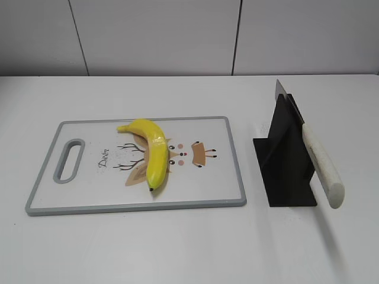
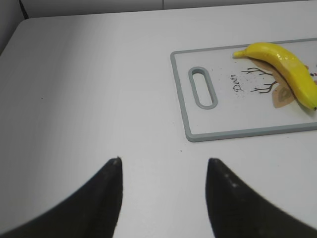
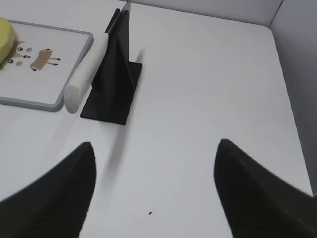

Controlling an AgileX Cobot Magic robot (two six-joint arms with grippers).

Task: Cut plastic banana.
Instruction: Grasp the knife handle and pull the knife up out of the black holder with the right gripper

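Note:
The plastic banana (image 1: 151, 154) is glossy yellow with a black tip and lies whole on the white cutting board (image 1: 89, 189) with a grey rim. It also shows in the left wrist view (image 2: 287, 69) and partly in the right wrist view (image 3: 5, 39). A knife with a white handle (image 1: 323, 165) rests in a black stand (image 1: 284, 160), to the right of the board; both show in the right wrist view, handle (image 3: 86, 69) and stand (image 3: 116, 84). My left gripper (image 2: 163, 168) is open and empty over bare table, left of the board. My right gripper (image 3: 154, 153) is open and empty, short of the stand.
The board (image 2: 237, 133) has a handle slot (image 2: 203, 88) at its left end and a deer drawing. The white table (image 1: 189, 248) ends at a grey wall behind. Neither arm shows in the exterior view.

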